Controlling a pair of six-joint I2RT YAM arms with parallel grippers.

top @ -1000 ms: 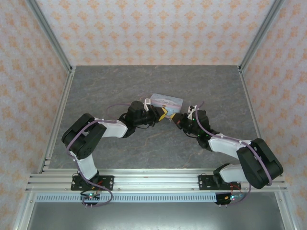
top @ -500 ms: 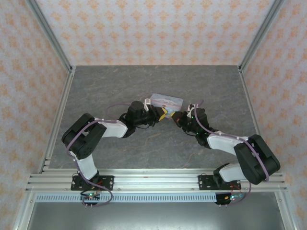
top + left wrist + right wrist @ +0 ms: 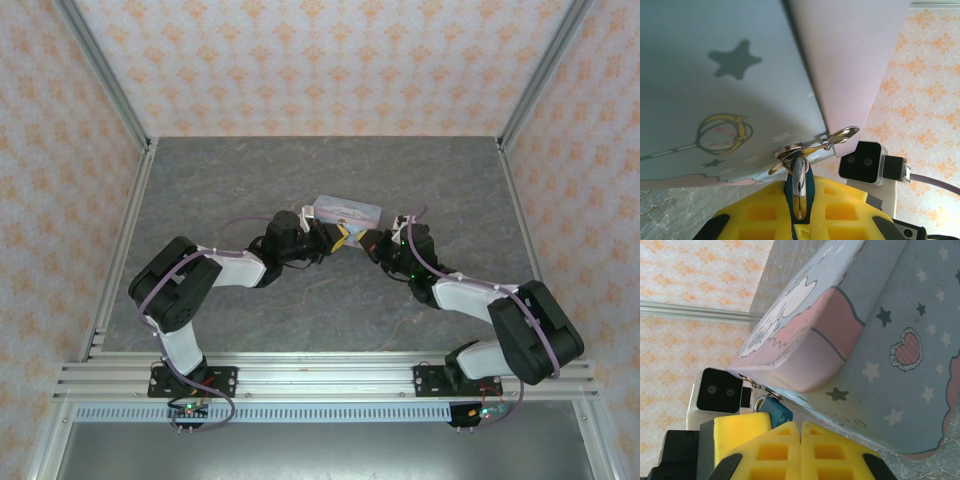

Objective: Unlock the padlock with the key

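Table: grey stone-patterned table, closed in by walls of orange-and-white patterned wallpaper.
Tin box: the pale-blue cartoon-printed tin box lies near the middle of the table, just beyond both grippers. The wrist views show stars, a heart, a pink band and a wand drawn on its sides.
Padlock: the small teal-blue padlock hangs at the near edge of the tin box. Its silver shackle runs up into the metal hasp rings at the middle of the box's front side. In the right wrist view its teal body shows just under a corner of the box, left of the yellow pads.
Left gripper: the left gripper reaches in from the left to the front of the box. Its yellow pads are closed on the padlock, one on each side of the body.
Right gripper: the right gripper comes in from the right, close beside the left one and apart from it by a small gap. Its yellow pads are pressed together along a thin seam. Whether anything thin is pinched between them cannot be told.
Arms: both arms bend inward from their bases at the near edge of the table.
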